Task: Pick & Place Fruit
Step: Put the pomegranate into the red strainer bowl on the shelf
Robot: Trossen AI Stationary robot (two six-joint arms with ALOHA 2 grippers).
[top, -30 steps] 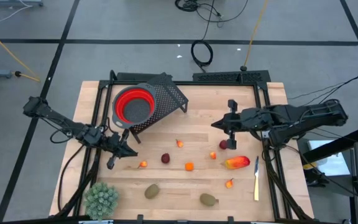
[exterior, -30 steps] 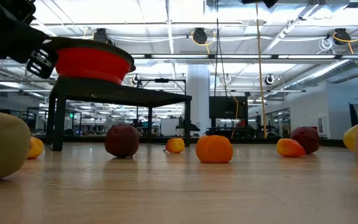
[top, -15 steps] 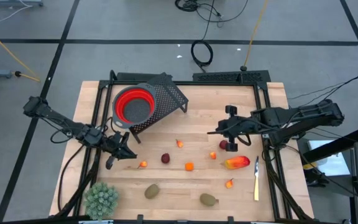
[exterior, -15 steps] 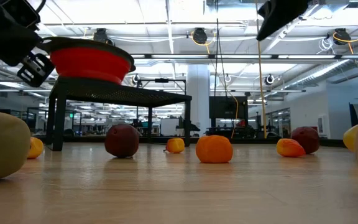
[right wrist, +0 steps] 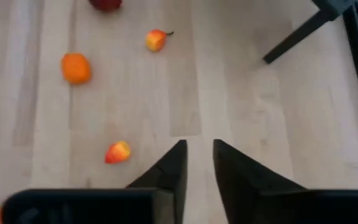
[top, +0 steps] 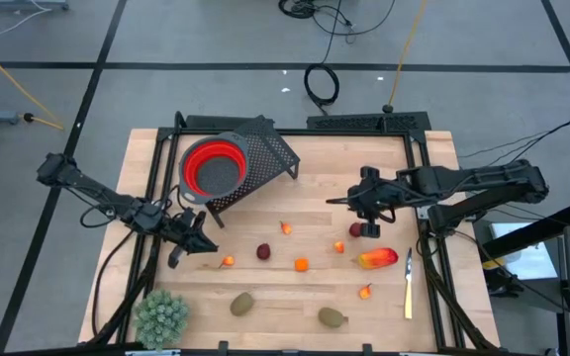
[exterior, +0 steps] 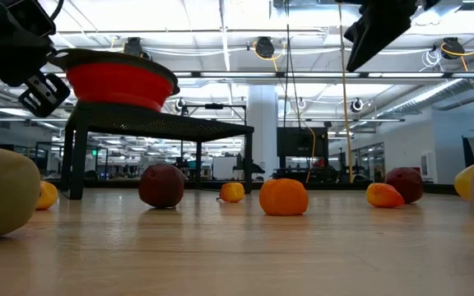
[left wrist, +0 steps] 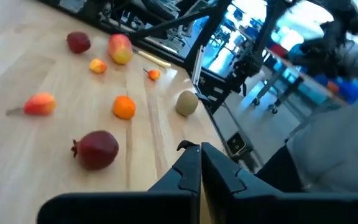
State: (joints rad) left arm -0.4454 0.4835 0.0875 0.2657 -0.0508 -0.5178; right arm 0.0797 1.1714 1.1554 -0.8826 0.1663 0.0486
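**Right arm comes down over the fruit, fingers starting to part**

The right gripper (top: 336, 202) has come down from where it was a second ago. It now hangs above the table, with the small orange-yellow piece (top: 285, 227) just ahead of its tips and the dark red ball (top: 355, 229) almost under its wrist. From its own camera the two fingers (right wrist: 169, 167) show a narrow gap, nothing between them. A moment back they were pressed together, so I read this as the opening ahead of a pick.

The fruit itself hasn't budged. The round orange piece (top: 301, 264) and the other dark red ball (top: 263, 251) lie further out in front of that gripper, and the long red-orange-yellow piece (top: 377, 259) lies back beside its arm. The red bowl (top: 212, 167) on the black stand (top: 265, 153), well beyond the tips, looks empty.

The left gripper (top: 209, 244) waits closed and empty, a tiny orange bit (top: 228, 261) just off its tips.

Nothing placed yet, I'd say.
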